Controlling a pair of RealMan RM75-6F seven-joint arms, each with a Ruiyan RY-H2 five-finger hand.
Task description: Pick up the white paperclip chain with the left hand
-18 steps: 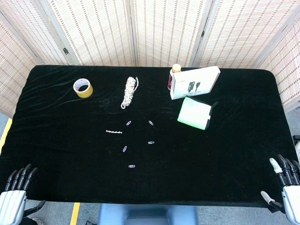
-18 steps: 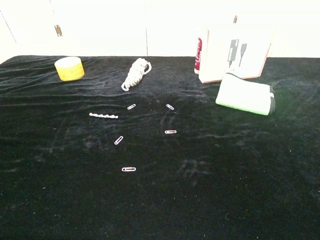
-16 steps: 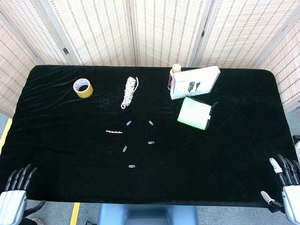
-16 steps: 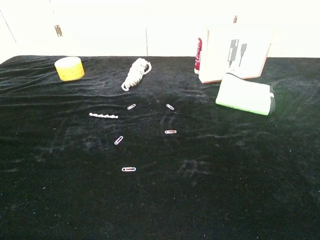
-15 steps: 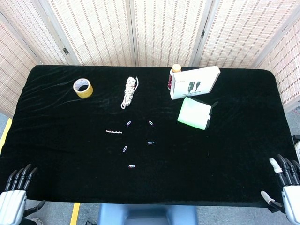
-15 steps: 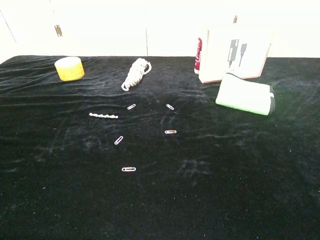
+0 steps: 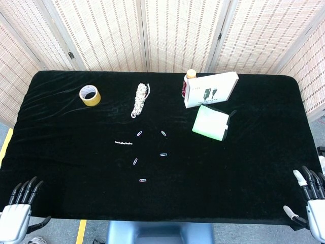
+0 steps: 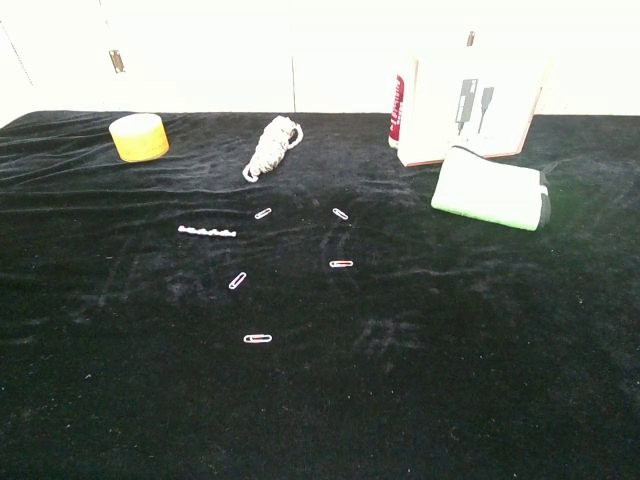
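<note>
The white paperclip chain [image 7: 124, 143] [image 8: 207, 232] lies flat on the black tablecloth, left of the table's middle. My left hand [image 7: 18, 212] hangs at the bottom left corner of the head view, at the table's front edge, far from the chain, fingers apart and holding nothing. My right hand [image 7: 313, 201] is at the bottom right corner, also empty with fingers spread. Neither hand shows in the chest view.
Several loose paperclips [image 7: 139, 133] [image 8: 258, 338] lie around the chain. A yellow tape roll [image 7: 89, 94], a coiled white rope [image 7: 140, 99], a white box [image 7: 210, 89], a small bottle [image 7: 189, 81] and a green pouch [image 7: 212, 122] sit toward the back.
Both hands have stayed about where they were in the head view. Nothing on the table has moved.
</note>
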